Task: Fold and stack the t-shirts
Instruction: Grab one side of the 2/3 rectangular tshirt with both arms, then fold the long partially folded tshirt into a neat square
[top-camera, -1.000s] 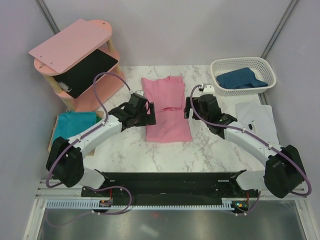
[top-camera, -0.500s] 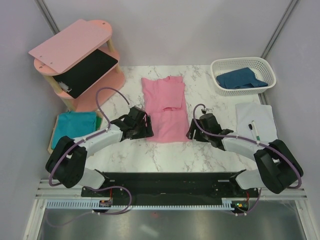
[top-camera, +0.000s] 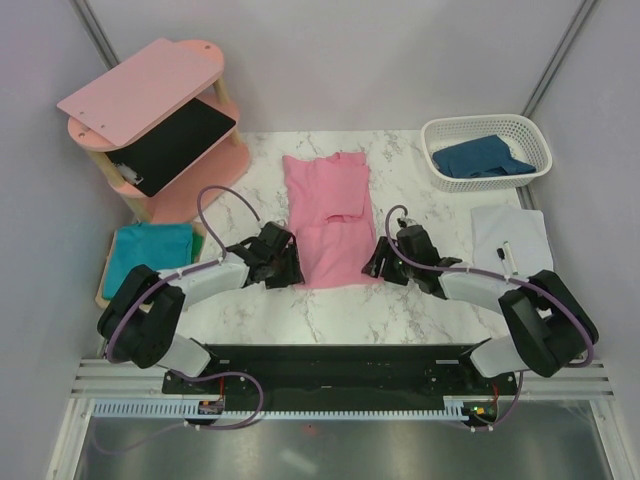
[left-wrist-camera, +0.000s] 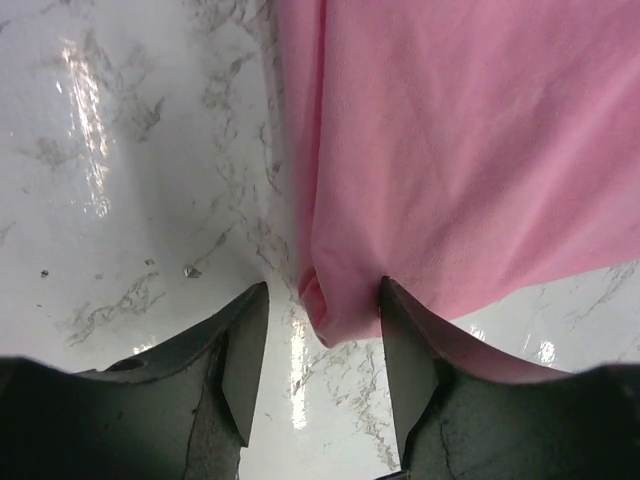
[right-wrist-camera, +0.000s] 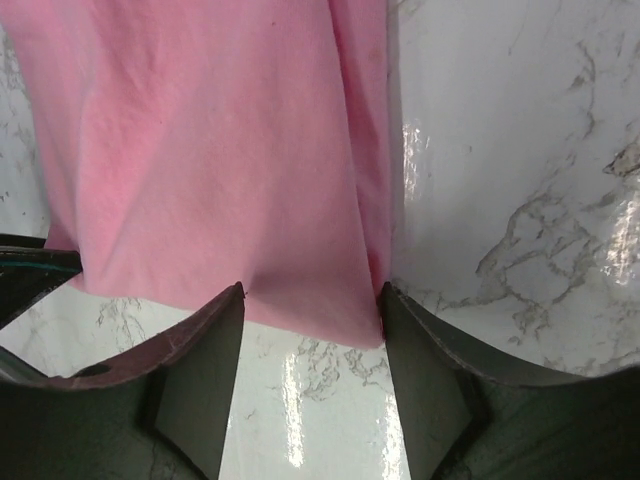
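Observation:
The light pink t-shirt (top-camera: 331, 215) lies lengthwise on the marble table, folded to a long narrow strip. My left gripper (top-camera: 291, 272) is open at the shirt's near left corner; that rolled corner (left-wrist-camera: 330, 310) sits between the jaws. My right gripper (top-camera: 374, 268) is open at the near right corner; the hem (right-wrist-camera: 320, 300) lies between its jaws. The teal t-shirt (top-camera: 150, 248) lies folded on a board at the left. The dark blue t-shirt (top-camera: 480, 158) lies in the white basket (top-camera: 487, 128) at the back right.
A pink wooden shelf unit (top-camera: 155, 120) with a black panel stands at the back left. A white cloth (top-camera: 512, 240) with a pen on it lies at the right. Bare marble (top-camera: 330, 315) shows in front of the shirt.
Both grippers have moved from beside the shirt's middle toward me, down to its near corners. The shirt lies as before.

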